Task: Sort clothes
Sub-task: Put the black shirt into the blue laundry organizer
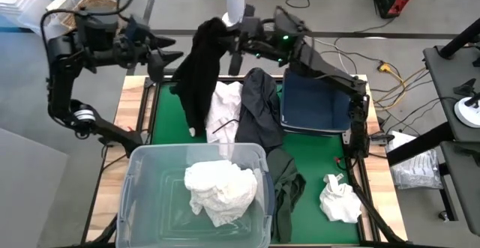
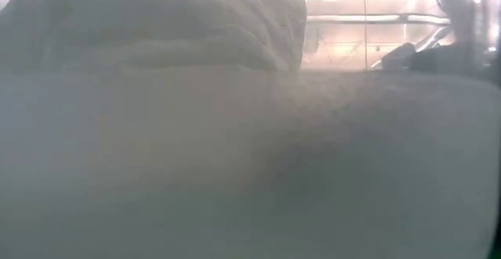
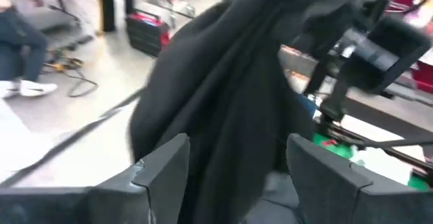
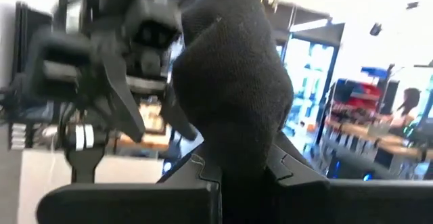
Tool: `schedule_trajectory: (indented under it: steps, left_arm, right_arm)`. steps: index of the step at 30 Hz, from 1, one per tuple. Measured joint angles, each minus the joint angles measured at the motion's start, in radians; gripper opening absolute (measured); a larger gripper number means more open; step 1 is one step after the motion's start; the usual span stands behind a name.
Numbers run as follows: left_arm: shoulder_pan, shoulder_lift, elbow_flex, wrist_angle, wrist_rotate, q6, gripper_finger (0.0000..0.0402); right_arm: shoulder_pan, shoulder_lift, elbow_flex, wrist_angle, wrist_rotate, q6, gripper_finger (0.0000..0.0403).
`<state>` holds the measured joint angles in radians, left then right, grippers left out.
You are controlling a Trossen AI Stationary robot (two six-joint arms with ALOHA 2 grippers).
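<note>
Item: black garment [image 1: 199,72], hanging above the far edge of the green mat [image 1: 315,162], pinched at its top by the right gripper [image 1: 234,37], fingers closed on the cloth. Left gripper [image 1: 171,59] beside it, fingers spread, holding nothing.

Handling, as judged: lift until the hem clears the pile, then carry to the dark blue bin [image 1: 315,102].

Containers: clear tub [image 1: 199,195], one white garment [image 1: 220,189]; the bin's contents cannot be told.

Overhead, fogged low, two wrist views
</note>
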<state>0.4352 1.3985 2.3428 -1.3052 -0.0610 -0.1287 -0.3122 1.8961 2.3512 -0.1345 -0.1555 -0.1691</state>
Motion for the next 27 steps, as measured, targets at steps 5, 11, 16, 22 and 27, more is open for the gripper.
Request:
schedule_trajectory:
  steps: [5,11,16,22,27]
  left_arm:
    - [0.000,-0.033,0.000,0.001,-0.084,0.000,0.0221]
    - [0.000,-0.052,0.000,0.000,-0.140,0.000,0.0219]
    - [0.000,-0.060,0.000,-0.005,-0.200,0.015,0.0219]
    - [0.000,-0.059,0.000,-0.030,-0.220,0.023,0.0219]
    - [0.000,-0.052,0.000,-0.050,-0.221,0.026,0.0219]
  right_arm:
    - [-0.005,-0.053,0.003,0.080,0.000,-0.008,0.0024]
    - [-0.015,-0.117,0.004,0.149,0.007,-0.054,0.0024]
    - [-0.022,-0.179,0.004,0.178,0.080,-0.130,0.0024]
    - [-0.045,-0.247,0.005,0.234,0.095,-0.161,0.0024]
    - [-0.065,-0.303,0.005,0.234,0.163,-0.248,0.0024]
